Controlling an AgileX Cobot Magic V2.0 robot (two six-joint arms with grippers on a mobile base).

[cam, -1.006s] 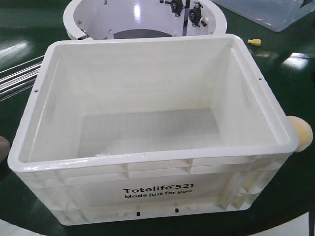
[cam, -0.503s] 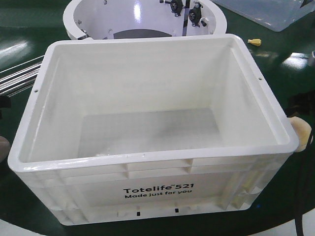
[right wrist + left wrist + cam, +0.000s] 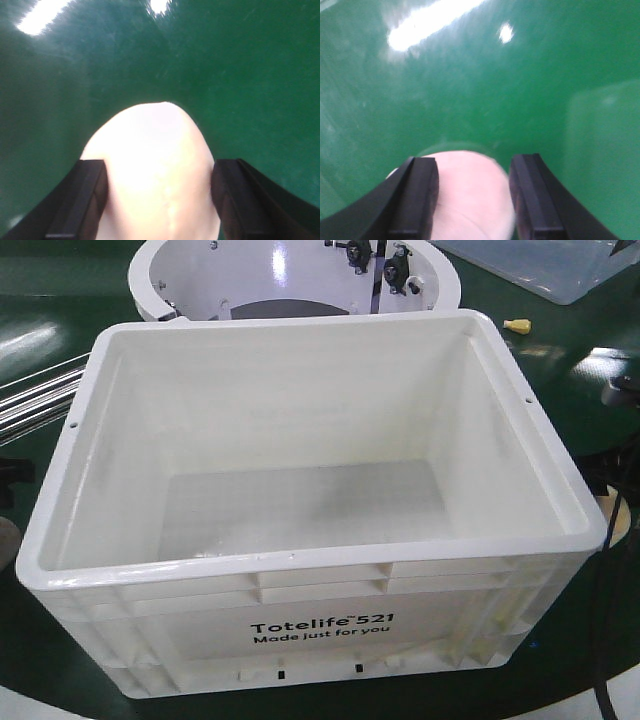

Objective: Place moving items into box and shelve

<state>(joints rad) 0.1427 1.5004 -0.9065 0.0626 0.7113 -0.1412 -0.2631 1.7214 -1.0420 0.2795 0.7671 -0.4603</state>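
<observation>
The box (image 3: 310,530) stands empty on the green worktop (image 3: 590,360). A second ago the yellow-orange item (image 3: 157,172) lay exposed beside its right rim; the right end effector (image 3: 157,200) has since descended, fingers bracketing it. The left end effector (image 3: 472,200) likewise straddles the pale pink item (image 3: 470,195). Neither grip looks confirmed; both lifts remain outstanding.

Glossy dark-green bench (image 3: 560,350) carries: large white ribbed plastic crate (image 3: 320,630), white ring-shaped housing (image 3: 290,275) behind it, tiny yellow plastic piece (image 3: 516,325), clear plastic tub (image 3: 540,265) far right.
</observation>
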